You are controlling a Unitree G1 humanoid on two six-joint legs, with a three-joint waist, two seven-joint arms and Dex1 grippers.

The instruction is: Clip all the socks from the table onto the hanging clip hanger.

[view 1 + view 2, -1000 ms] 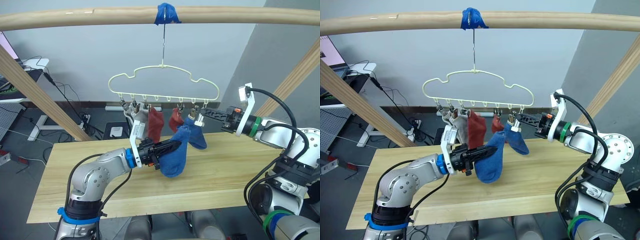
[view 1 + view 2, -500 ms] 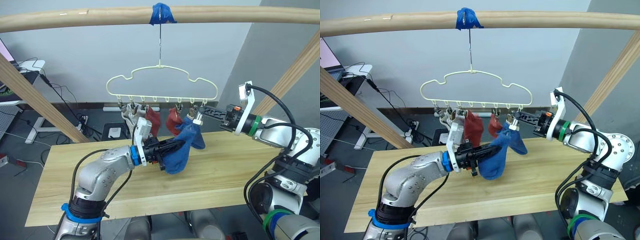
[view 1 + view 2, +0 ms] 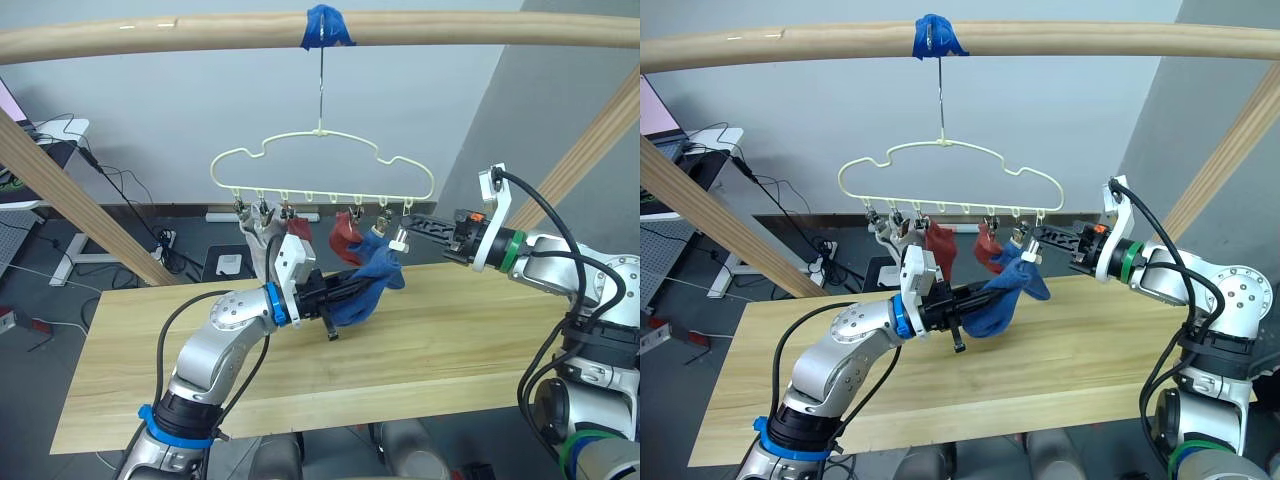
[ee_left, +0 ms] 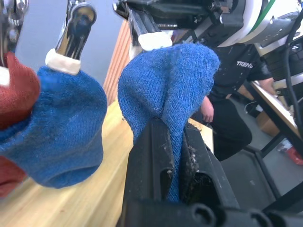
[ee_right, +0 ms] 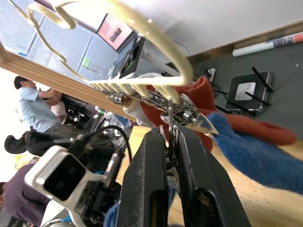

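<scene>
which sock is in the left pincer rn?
The loose blue sock, pinched in the left pincer and raised toward the clip hanger. The other blue sock, the rust-red socks and the grey sock already hang from clips.

Pale grey wall (image 3: 150, 110), wooden pole frame (image 3: 200, 32), dark floor (image 3: 60, 310), cables

Round pale wooden pole (image 3: 200, 32) spans overhead, blue tape wrap (image 3: 326, 26) on it. Slanted wooden poles (image 3: 80, 199) either side. Black cables (image 3: 130, 185) and white power strip on grey floor behind.
</scene>
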